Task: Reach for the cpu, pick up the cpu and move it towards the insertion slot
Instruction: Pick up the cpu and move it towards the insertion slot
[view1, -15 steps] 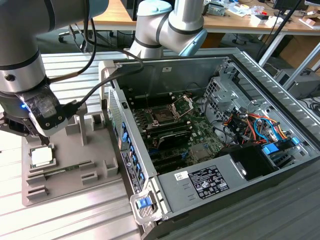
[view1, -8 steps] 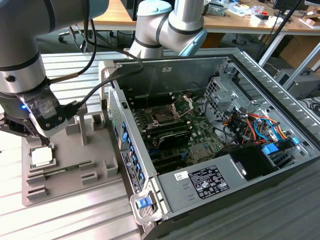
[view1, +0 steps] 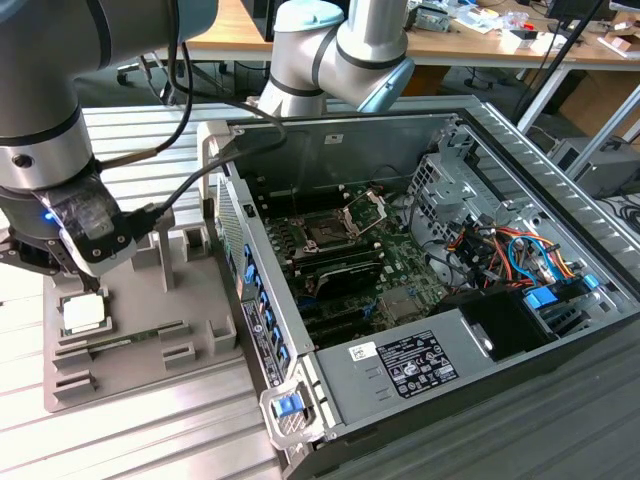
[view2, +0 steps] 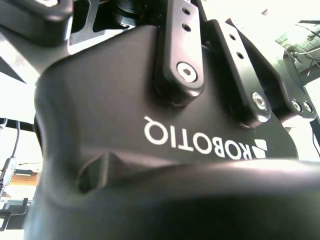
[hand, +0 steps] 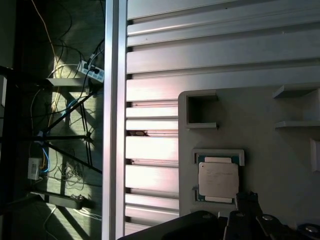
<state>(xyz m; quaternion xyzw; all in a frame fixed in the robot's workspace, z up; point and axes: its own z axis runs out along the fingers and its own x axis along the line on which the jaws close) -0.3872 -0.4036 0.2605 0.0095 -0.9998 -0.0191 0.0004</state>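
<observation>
The cpu (view1: 85, 313) is a small whitish-silver square lying flat in a recess of the grey tray (view1: 190, 330), at the exterior view's left. My gripper (view1: 40, 258) hangs just above the cpu and apart from it. The first wrist view looks down on the cpu (hand: 218, 180) in its tray pocket, with the gripper's dark linkage (hand: 250, 217) beside it. The gripper's black housing (view2: 150, 115) is close up in the second wrist view. The insertion slot (view1: 326, 233), dark with a raised silver frame, sits on the motherboard inside the open computer case.
The open computer case (view1: 400, 380) lies at the exterior view's right, with its side wall (view1: 255, 290) between tray and motherboard. Cables (view1: 500, 250) and a drive cage (view1: 445, 180) crowd the case's far side. Everything rests on a ribbed aluminium table (view1: 150, 430).
</observation>
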